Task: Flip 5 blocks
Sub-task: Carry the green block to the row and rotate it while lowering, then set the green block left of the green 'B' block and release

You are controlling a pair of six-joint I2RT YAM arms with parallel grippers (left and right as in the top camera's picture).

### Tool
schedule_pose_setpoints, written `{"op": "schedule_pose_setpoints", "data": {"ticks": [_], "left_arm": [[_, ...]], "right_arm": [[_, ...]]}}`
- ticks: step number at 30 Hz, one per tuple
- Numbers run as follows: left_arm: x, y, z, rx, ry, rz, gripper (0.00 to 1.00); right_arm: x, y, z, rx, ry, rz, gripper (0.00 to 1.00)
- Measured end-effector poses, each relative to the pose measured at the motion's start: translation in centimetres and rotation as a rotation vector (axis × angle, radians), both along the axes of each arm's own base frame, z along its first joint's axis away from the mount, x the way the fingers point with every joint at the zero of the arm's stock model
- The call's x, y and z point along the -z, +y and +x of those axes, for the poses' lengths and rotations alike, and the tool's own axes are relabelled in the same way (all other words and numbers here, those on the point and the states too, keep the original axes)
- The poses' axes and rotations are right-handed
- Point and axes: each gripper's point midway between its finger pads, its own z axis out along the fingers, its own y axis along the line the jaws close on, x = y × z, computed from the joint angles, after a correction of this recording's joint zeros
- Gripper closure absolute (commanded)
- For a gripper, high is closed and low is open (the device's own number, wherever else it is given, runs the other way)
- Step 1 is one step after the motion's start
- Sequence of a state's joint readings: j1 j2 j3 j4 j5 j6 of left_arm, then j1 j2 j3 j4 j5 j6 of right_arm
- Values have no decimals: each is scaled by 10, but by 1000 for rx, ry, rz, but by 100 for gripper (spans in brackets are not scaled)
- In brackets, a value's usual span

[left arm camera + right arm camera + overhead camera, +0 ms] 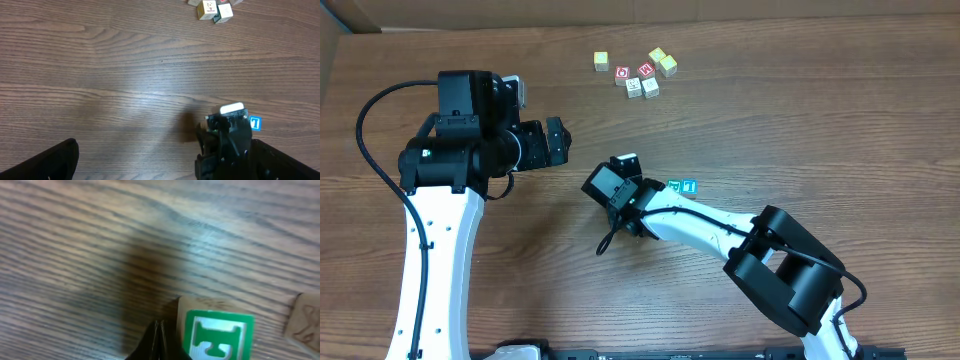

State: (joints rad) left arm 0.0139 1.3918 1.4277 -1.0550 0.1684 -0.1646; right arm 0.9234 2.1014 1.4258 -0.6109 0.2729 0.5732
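The right hand [159,332] was closed on nothing. Its tips were pressed together, low over the surface [800,130] and just beside the green block [217,335]. I judge the danger was here. If the closed tips pushed low on the side, the block could slide on the smooth wood and not roll over. Such a slide could carry it into the blue block [690,186], which lay just beside it, and shift that one too. A push too high could slip over the top edge. The arm also covered part of this pair from above, so a bad result would be hard to notice.

The green block was a small wooden cube. Its top face showed a green frame and a green letter like E on white, and its side was bare wood. The blue block showed a white mark on blue. The two white blocks [633,87] lay close together, well apart from this pair, on the far side. The left hand [558,140] hung wide open and empty, away from all blocks.
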Motion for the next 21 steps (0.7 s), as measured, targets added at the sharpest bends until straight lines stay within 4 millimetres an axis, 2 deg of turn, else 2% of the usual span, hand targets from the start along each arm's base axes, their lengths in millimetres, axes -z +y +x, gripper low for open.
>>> {"op": "schedule_pose_setpoints", "data": {"ticks": [6, 15, 21], "left_arm": [[0, 0, 0, 0, 0, 0, 0], [0, 0, 0, 0, 0, 0, 0], [0, 0, 0, 0, 0, 0, 0]], "right_arm": [[-5, -7, 13, 31, -30, -9, 96], [-2, -39, 35, 111, -3, -23, 96], [-2, -31, 37, 104, 34, 47, 96]]}}
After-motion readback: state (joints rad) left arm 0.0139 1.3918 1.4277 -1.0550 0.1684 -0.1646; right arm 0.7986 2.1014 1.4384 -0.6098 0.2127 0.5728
